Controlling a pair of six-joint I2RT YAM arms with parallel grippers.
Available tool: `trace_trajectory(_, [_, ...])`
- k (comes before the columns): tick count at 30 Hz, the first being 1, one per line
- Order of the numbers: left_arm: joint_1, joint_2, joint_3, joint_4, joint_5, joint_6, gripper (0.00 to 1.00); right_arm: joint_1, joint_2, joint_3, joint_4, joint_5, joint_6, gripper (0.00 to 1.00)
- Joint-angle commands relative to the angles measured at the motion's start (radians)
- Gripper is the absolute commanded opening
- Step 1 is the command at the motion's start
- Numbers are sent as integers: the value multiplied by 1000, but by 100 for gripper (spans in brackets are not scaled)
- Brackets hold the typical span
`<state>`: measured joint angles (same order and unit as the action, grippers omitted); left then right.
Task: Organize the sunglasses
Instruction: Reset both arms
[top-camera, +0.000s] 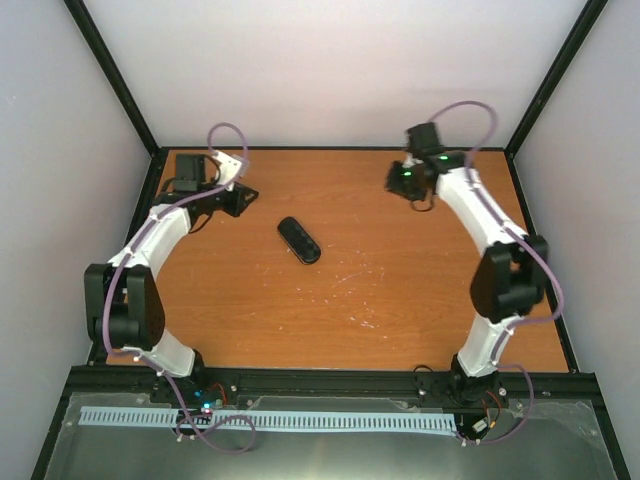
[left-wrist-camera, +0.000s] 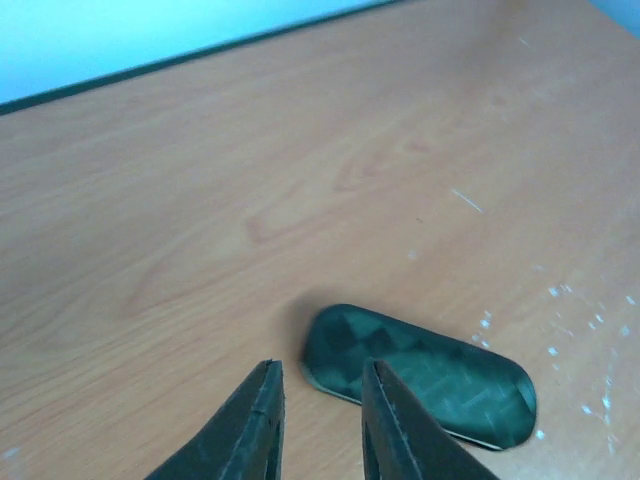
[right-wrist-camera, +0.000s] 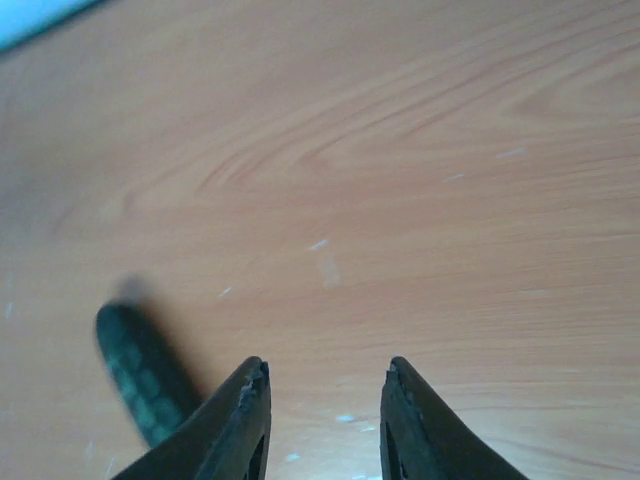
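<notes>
Left end effector (left-wrist-camera: 322, 367) slightly parted, right end effector (right-wrist-camera: 326, 364) wider; both empty.

Dark case (left-wrist-camera: 420, 378) beside parted claw (left-wrist-camera: 321, 370)

No legible text, labels or nos. anywhere: case (top-camera: 299, 240), table (top-camera: 400, 280), arms.
</notes>
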<state>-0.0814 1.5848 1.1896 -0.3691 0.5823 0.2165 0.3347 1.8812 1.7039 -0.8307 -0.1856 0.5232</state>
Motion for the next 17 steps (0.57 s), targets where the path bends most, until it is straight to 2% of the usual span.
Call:
trace_trajectory(1, [89, -39, -23, 28, -85, -137, 28, -143, -100, -137, 23, 124, 67, 32])
trace_trajectory(4, [126, -37, -53, -28, -120, -151, 30, -174, -103, -170, 39, 141, 63, 32])
trace_trajectory(8, [141, -57, -81, -105, -141, -140, 30, -175, -46, -133, 19, 139, 50, 31])
trace_trajectory(13, [141, -76, -62, -142, -120, -82, 31, -175, -18, -137, 38, 137, 41, 30])
trace_trajectory(17, [141, -28, 2, -197, -138, -56, 31, -173, -30, -176, 68, 138, 26, 30])
